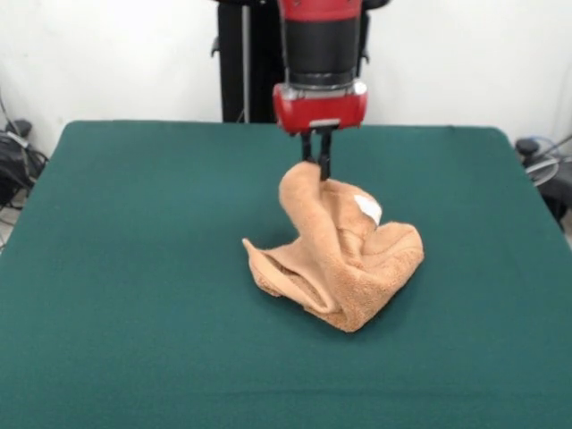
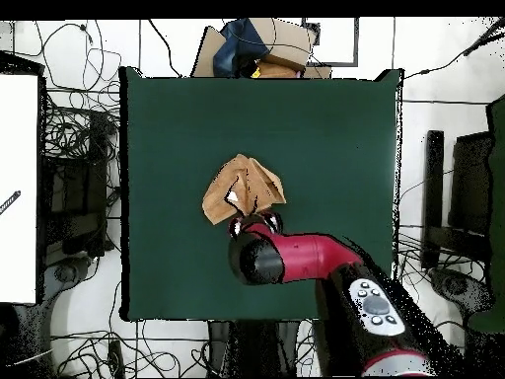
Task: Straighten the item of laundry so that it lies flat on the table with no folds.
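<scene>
Item: towel (image 1: 344, 259), light orange-brown terry, with a small white tag (image 1: 367, 208). We find it crumpled in a heap near the middle of the green table (image 1: 134, 268), one corner drawn up into a peak above the pile. In the overhead view we see it (image 2: 243, 188) bunched just beyond the arm (image 2: 306, 259). Gripper (image 1: 317, 163): we record its dark fingers (image 1: 324, 154) pressed together on that raised corner, pinching the cloth from above.

towels: 1 (image 1: 344, 259) | tables: 1 (image 1: 134, 268) | grippers: 1 (image 1: 317, 161) | white tags: 1 (image 1: 368, 207)
</scene>
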